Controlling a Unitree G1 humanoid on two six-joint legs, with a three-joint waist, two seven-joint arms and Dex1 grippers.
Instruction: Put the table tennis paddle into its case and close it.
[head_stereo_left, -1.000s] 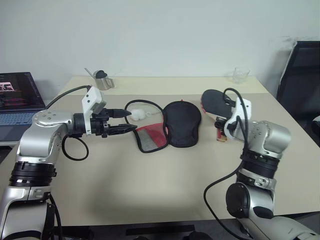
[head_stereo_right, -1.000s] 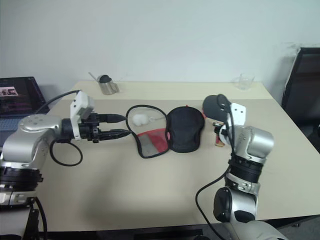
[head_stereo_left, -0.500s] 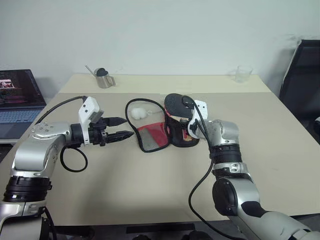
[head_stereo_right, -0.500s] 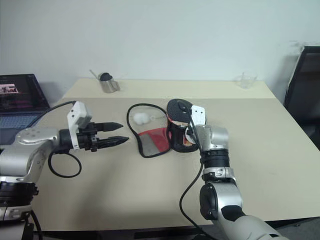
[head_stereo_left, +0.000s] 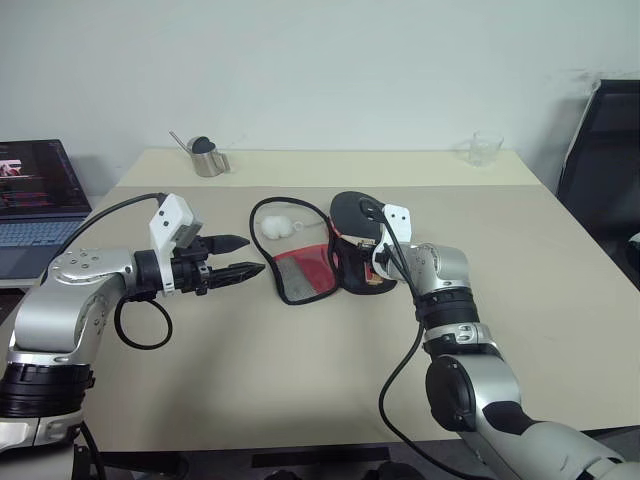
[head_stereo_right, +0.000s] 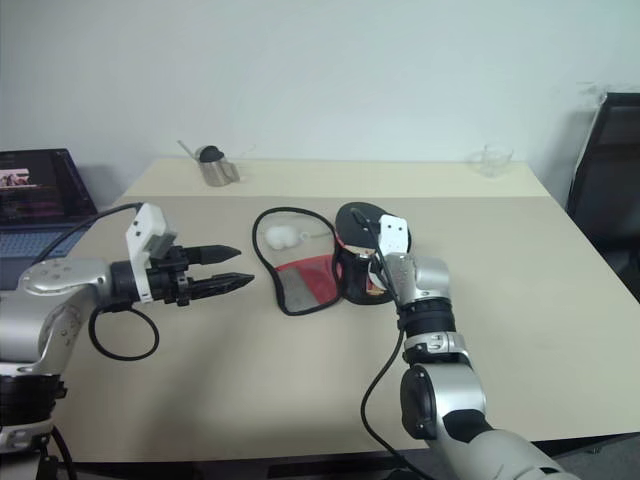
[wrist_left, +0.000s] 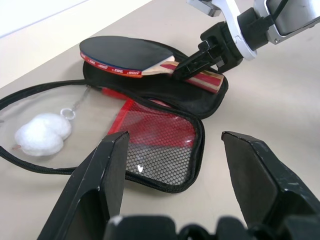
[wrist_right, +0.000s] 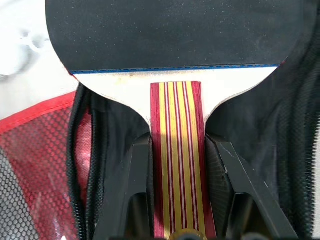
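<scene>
The right end effector (wrist_left: 192, 59) is gripping the table tennis paddle (wrist_left: 135, 58) by its striped handle, holding it just above the case (head_stereo_left: 335, 262), which is lying open on the desk (head_stereo_left: 300, 360). It should be lowering the blade flat into the black half. The left end effector (head_stereo_left: 240, 257) is waiting open nearby. The zip pull is too small to make out

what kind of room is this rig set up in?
Probably an office or lab. A plain beige table stands against a bare white wall, an open laptop sits on a desk beside it, and a dark office chair stands at the other end.
</scene>
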